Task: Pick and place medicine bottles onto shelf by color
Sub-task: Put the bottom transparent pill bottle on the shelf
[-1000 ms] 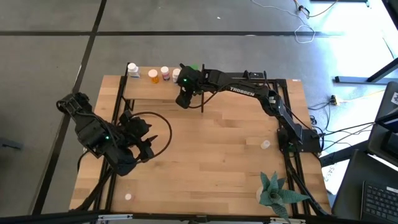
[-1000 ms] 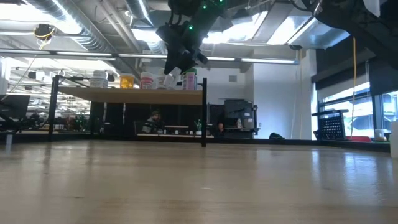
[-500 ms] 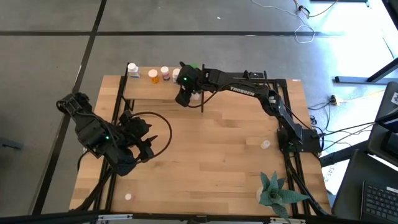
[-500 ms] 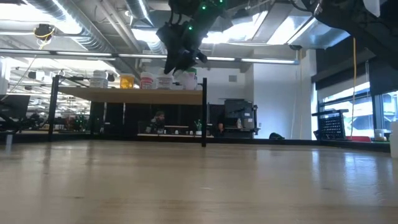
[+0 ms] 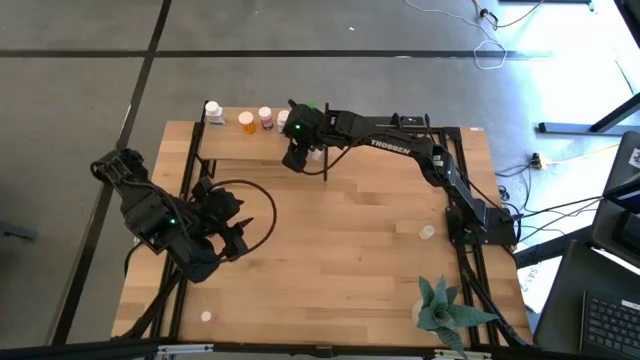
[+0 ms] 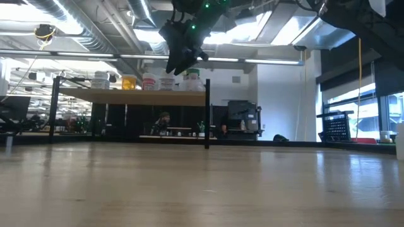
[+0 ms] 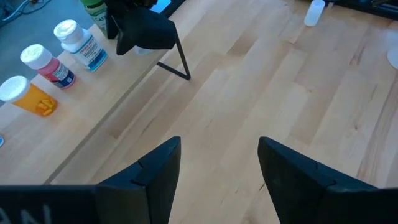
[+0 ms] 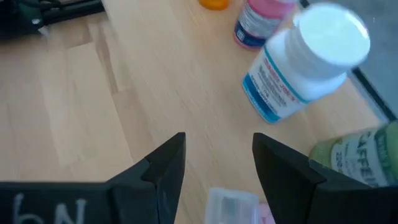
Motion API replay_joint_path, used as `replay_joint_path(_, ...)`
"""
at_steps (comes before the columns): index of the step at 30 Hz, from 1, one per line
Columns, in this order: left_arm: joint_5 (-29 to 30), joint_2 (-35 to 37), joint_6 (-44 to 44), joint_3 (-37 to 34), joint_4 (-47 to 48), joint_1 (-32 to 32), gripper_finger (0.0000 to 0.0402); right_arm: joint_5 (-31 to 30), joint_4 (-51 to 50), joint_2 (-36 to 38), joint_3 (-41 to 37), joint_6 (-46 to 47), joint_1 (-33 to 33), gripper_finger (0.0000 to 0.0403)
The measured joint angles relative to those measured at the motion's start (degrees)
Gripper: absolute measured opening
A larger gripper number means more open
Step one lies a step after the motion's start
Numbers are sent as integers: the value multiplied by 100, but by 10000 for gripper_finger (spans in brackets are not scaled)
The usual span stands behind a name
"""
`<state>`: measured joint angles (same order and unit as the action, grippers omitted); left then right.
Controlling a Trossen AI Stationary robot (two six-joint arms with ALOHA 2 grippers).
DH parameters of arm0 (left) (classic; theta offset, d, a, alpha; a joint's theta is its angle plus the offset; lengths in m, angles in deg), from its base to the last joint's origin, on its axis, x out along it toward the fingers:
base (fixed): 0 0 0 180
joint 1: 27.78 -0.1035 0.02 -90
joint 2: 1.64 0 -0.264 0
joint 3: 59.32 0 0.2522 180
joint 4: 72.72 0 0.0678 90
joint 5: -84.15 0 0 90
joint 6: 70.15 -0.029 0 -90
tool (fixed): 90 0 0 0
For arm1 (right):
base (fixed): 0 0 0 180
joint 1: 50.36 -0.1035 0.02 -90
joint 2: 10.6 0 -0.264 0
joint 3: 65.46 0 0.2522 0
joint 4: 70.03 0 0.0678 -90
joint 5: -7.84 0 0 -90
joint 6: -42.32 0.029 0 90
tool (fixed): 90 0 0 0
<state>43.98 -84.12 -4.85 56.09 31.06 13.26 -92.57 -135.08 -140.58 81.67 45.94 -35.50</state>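
High view: right end effector [image 5: 297,160] out over the near edge of the shelf [image 5: 235,145], at its right end, just beside the black post. Left end effector [image 5: 232,243] parked high over the counter [image 5: 350,250] at its left side, well apart from the shelf.

Shelf row, from the left end: white bottle [image 5: 213,111], orange bottle [image 5: 246,121], pink bottle [image 5: 266,117], then a white-capped bottle with blue label [image 8: 298,65], then green bottle [image 8: 351,152] at the right end, largely hidden under the right arm from above.

Right wrist view: fingers apart, nothing gripped between them; a small clear bottle [image 8: 231,204] lying on the shelf wood just ahead of the gap, not clamped. Blue-label bottle and green bottle standing just beyond, pink and orange farther along.

Left wrist view: fingers spread, empty, bare counter between them; shelf row and the right arm's dark head farther off.

Low view: right end effector hanging above the shelf's right end, clear of the bottle caps; row of bottles upright along the shelf top.

Off the shelf: one small white-capped bottle [image 5: 427,232] on the counter near the right arm's base, another [image 5: 206,316] near the counter's front left corner. Green spiky plant [image 5: 445,310] at the front right corner.
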Motion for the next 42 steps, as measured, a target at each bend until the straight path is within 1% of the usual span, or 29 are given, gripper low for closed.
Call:
replay_joint_path(3, 0, 0, 0, 2, 0, 0, 208, 67, -153, 2, 156, -244, -96, 188)
replay_joint_path(6, -2, 0, 0, 2, 0, 0, 208, 254, -383, 117, 153, -253, -189, 188)
replay_joint_path(9, -34, 0, 0, 4, -1, 0, 208, 490, -842, 286, 152, 95, -217, 188)
replay_joint_path(13, -125, 0, 0, 4, -2, 0, 208, 502, -1397, 507, 152, 397, -206, 188)
replay_joint_path(15, -129, 0, 0, 4, 0, 0, 208, 528, -1682, 555, 152, 216, -204, 188)
replay_joint_path(19, -129, -1, 0, 4, -2, 0, 208, 602, -2284, 568, 144, -601, -225, 188)
replay_joint_path(22, -138, -1, 0, 4, -2, 0, 208, 566, -2576, 568, 126, -705, -278, 188)
replay_joint_path(28, -152, -2, 0, 4, -1, 2, 208, 557, -2618, 568, 123, -749, -412, 188)
replay_joint_path(33, -153, -2, -140, 4, -1, 2, 208, 573, -2692, 568, 123, -936, -655, 188)
replay_joint_path(38, -160, -2, -146, 4, 0, 2, 208, 951, -2765, 530, 118, -1508, -981, 188)
replay_joint_path(42, -347, -2, -155, 4, -2, 4, 208, 1237, -2768, 522, 115, -2051, -1249, 188)
